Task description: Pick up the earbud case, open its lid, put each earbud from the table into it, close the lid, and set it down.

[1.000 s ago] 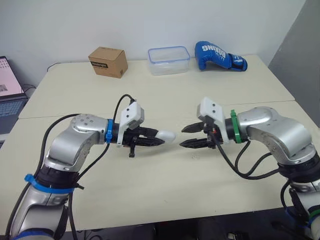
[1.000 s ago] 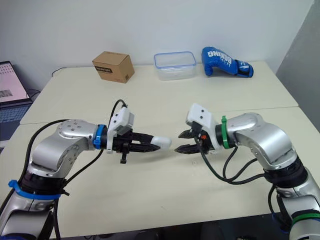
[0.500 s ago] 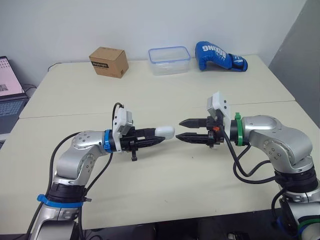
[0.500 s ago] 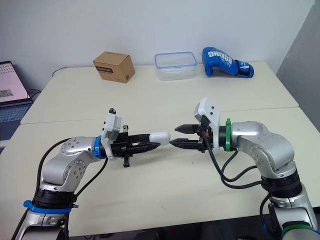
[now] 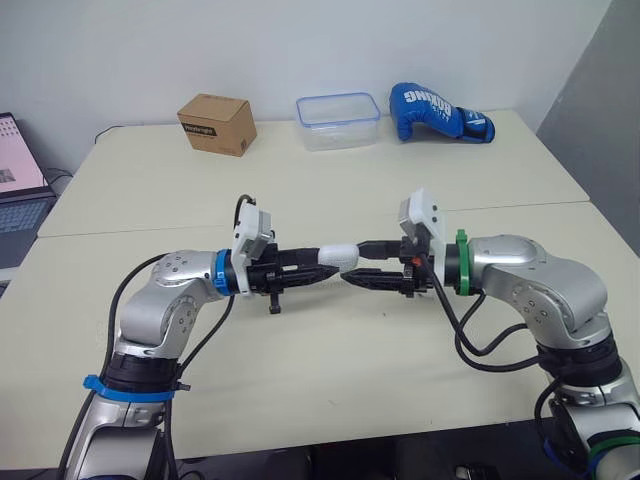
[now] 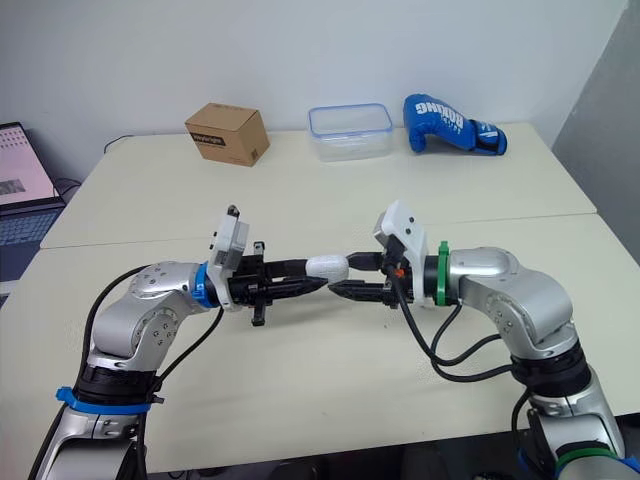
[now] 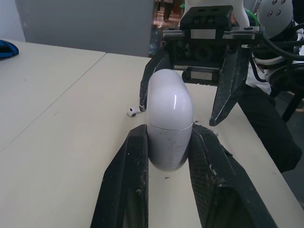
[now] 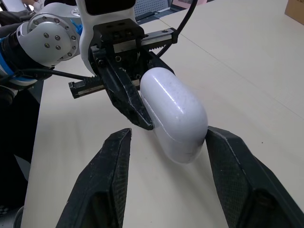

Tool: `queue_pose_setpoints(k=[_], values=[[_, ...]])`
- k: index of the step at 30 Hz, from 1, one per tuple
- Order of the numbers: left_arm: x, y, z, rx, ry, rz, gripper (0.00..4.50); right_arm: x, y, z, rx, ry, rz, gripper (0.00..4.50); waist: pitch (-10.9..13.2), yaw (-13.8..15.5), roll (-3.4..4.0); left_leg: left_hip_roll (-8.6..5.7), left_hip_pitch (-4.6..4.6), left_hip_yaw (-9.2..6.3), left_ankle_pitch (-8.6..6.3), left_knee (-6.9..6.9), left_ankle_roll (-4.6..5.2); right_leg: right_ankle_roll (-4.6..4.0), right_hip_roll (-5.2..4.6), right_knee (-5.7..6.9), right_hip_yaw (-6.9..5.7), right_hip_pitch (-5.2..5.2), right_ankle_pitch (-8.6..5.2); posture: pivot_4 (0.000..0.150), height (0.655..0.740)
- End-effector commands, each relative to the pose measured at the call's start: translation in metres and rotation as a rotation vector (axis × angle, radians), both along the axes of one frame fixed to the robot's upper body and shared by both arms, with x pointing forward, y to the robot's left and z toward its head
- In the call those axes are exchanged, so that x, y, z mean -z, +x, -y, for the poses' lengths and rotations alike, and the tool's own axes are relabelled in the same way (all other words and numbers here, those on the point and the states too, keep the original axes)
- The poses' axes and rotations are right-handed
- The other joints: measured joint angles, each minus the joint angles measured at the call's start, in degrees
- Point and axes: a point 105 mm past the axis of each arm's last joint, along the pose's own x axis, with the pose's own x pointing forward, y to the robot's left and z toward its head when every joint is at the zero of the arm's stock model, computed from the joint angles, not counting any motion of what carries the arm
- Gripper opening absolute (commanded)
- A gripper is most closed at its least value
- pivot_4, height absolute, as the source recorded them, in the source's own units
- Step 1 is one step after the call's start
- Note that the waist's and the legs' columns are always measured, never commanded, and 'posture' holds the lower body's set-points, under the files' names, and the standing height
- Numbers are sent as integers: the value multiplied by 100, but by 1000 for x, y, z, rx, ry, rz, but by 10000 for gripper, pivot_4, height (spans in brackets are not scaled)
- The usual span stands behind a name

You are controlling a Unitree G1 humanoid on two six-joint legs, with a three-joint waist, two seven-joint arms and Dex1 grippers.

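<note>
My left gripper (image 5: 318, 272) is shut on the white earbud case (image 5: 338, 256) and holds it level above the middle of the table (image 5: 330, 360). The case's lid is closed, and its seam shows just above the left fingers (image 7: 128, 180). My right gripper (image 5: 358, 262) is open, facing the left one. Its two fingers (image 8: 114, 175) stand on either side of the case's free rounded end (image 8: 175, 114). One white earbud (image 7: 133, 111) lies on the table beneath the grippers.
Along the far edge of the table stand a cardboard box (image 5: 216, 123), a clear plastic container (image 5: 338, 120) and a blue boxing glove (image 5: 438, 112). A laptop (image 5: 18, 170) sits off the table's left side.
The two grippers have closed the gap between them. The right gripper's open fingers now stand around the end of the case, which the left gripper still holds.
</note>
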Motion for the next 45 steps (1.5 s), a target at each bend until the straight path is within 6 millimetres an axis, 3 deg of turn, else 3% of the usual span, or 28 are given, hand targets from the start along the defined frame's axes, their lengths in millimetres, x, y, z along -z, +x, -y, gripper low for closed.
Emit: queue_pose_setpoints(k=[1, 25, 29, 35, 45], values=[[-14, -7, 5, 42, -14, 45, 8022, -11, -1, -5, -17, 18, 51, 24693, 0, 0, 0, 0, 0, 0, 0, 0, 0, 0, 0, 0, 0, 0, 0, 1500, 7307], [5, -11, -5, 21, 1, 19, 8022, -24, 20, -2, 28, 41, 95, 24693, 0, 0, 0, 1, 1, 2, 0, -2, 0, 0, 0, -1, 2, -1, 0, 1500, 7307], [6, -1, -4, -40, -9, 23, 8022, -25, 19, -2, 16, 38, 93, 24693, 0, 6, 0, 0, 1, 1, 0, -2, 0, 0, 0, -2, 1, 0, 0, 1500, 7307], [3, 32, -9, -235, -20, 94, 8022, -21, 5, 4, -35, 16, 74, 24693, 0, 12, 0, 0, 1, 2, 0, -1, 0, 0, 0, -2, 1, 1, 0, 1500, 7307], [-4, 33, -18, -333, -52, 136, 8022, -5, 16, 35, 115, -108, 63, 24693, -1, 13, -1, 0, 0, 2, 0, -2, 0, 0, -1, -4, 2, 0, 0, 1500, 7307]])
